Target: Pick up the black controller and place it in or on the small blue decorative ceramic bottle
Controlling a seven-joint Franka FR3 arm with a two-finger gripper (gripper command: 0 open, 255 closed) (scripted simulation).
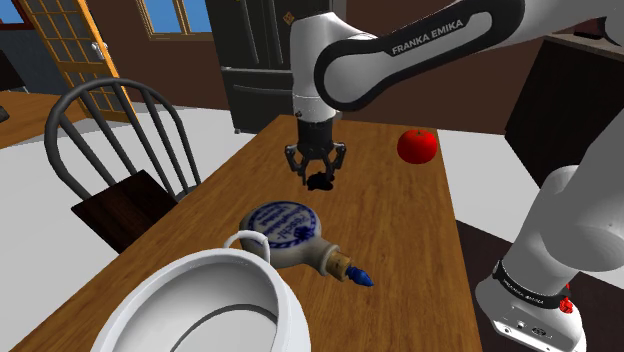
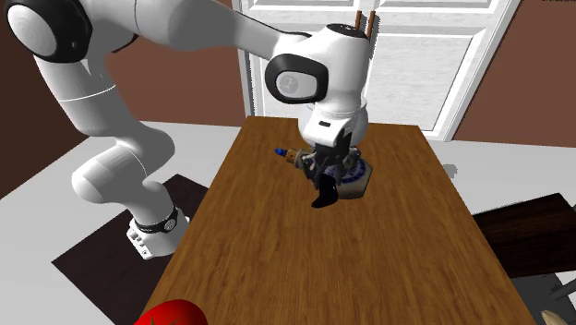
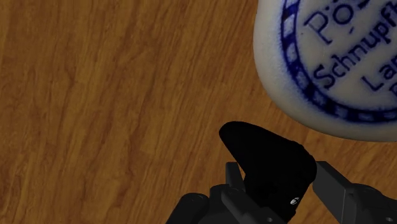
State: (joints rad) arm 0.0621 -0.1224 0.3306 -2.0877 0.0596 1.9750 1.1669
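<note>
Pincer [image 1: 317,168] clamped on the black controller [image 3: 270,168], which hangs between its fingers over the wooden tabletop [image 1: 400,230]. Blue-and-white bottle [image 1: 287,228] lies on its side close by, on the shoulder view's near side. Red apple [image 1: 417,146] sits well apart, right. White bowl [image 1: 200,300] nearest.

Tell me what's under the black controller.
Brown wooden table shows around the small black controller clasped in the black claw; the patch directly beneath is covered.

You see a brown, grained wooden table [image 3: 95,95], a smooth white-and-blue ceramic bottle [image 3: 331,76], and a matt black controller [image 3: 270,168].
</note>
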